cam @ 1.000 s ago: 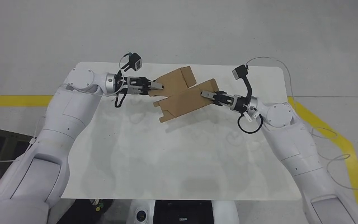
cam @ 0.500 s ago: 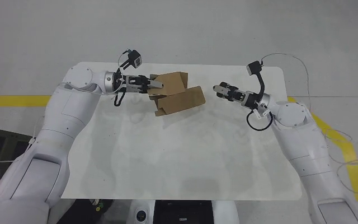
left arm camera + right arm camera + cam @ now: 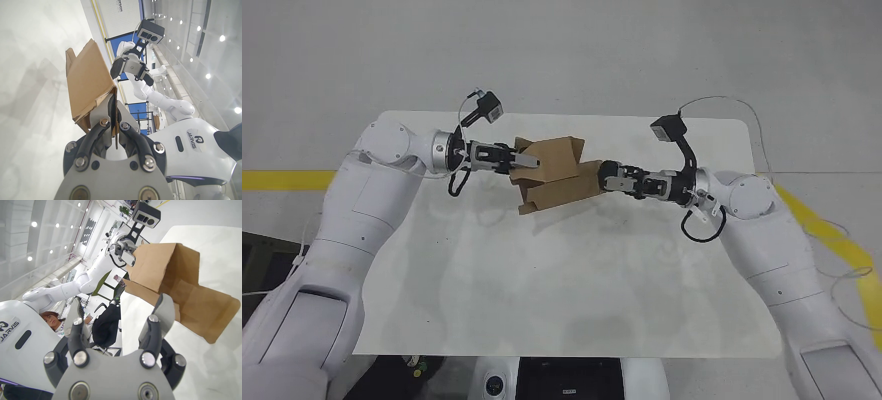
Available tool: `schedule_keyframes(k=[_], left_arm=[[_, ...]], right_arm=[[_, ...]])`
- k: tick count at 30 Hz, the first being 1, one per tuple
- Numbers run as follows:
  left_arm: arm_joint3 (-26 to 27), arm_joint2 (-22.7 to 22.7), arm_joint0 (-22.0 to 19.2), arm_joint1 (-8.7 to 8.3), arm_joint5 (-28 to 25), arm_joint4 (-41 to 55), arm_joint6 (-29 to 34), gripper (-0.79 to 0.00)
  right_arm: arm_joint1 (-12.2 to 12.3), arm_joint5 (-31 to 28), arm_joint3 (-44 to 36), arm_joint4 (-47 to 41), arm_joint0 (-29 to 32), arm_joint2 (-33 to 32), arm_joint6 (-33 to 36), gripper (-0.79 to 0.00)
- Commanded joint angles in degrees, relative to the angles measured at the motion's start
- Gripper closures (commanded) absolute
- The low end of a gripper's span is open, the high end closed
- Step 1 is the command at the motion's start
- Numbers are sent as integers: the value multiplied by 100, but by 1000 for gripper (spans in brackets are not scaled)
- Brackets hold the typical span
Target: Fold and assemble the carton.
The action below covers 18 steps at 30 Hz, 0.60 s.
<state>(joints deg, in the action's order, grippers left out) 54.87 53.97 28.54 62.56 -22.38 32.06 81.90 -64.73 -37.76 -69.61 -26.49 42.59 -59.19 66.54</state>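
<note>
Over the far middle of the white counter [image 3: 572,290] is the brown carton [image 3: 554,172], partly folded, open flaps showing. At its right end is the right gripper [image 3: 604,181], jaws released and spread wide, one finger just beside a flap. Slightly farther, at the carton's left end, the left gripper [image 3: 526,159] has its jaws clenched on a cardboard edge, gripping the carton
</note>
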Motion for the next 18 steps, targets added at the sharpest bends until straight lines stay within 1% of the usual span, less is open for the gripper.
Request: schedule_keyframes(k=[1,12,18], left_arm=[[122,27,51,-22,11,-28,11,0],[779,150,318,-161,23,-196,23,0],[1016,176,416,-229,40,-211,40,0]], right_arm=[[-32,30,97,-49,-102,108,28,-342],[-164,128,724,-118,-576,529,126,-317],[-249,97,950,-123,-736,715,94,-311]])
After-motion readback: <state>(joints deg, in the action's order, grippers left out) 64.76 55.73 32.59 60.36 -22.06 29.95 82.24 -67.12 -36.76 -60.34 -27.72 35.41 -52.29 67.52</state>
